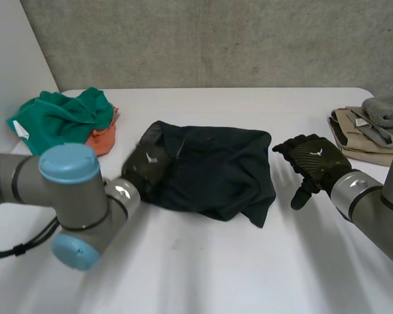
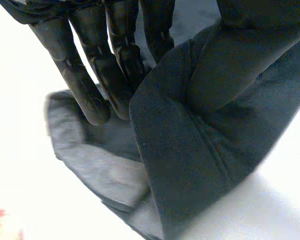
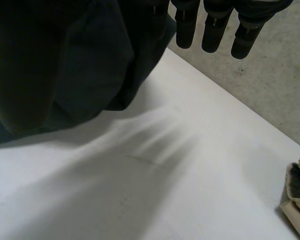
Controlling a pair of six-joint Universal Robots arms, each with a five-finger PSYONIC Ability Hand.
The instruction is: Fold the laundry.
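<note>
A dark navy garment (image 1: 216, 170) lies crumpled in the middle of the white table (image 1: 196, 261). My left hand (image 1: 147, 167) is moving quickly, gripping its left edge. In the left wrist view its fingers (image 2: 90, 95) reach down onto the cloth, and a raised fold of the garment (image 2: 200, 150) is pinched against them. My right hand (image 1: 314, 160) hovers just right of the garment, open with relaxed fingers and holding nothing. Its fingertips (image 3: 212, 30) hang above the bare table beside the garment's right edge (image 3: 55, 65).
A green cloth (image 1: 59, 118) lies heaped over an orange one (image 1: 103, 139) at the back left. At the right edge sits a pile of folded beige and grey clothes (image 1: 360, 131), also seen as a folded pile (image 3: 297, 200) in the right wrist view.
</note>
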